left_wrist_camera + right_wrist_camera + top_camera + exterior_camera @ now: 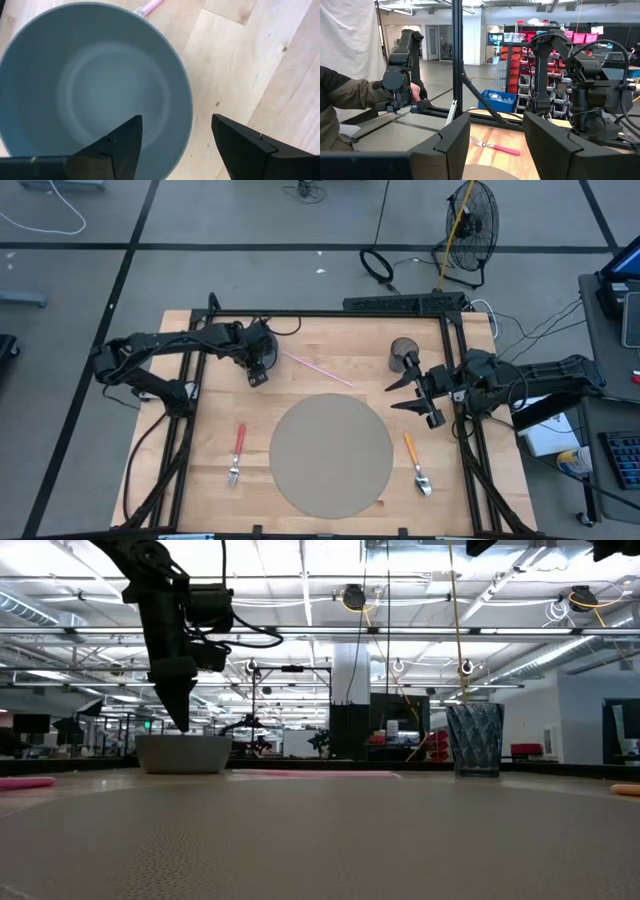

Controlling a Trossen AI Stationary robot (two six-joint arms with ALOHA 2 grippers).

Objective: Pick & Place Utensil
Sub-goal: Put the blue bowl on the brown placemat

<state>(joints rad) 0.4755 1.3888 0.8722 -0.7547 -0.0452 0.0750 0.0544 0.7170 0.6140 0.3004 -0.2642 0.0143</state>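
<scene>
Nothing moved yet: left claw open, empty over the bowl, right claw open, empty; fork and spoon lying untouched on the tabletop.

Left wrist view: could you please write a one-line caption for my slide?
Open left pincer hovering over the rim of an empty pale blue round bowl on the light wooden table.
</scene>
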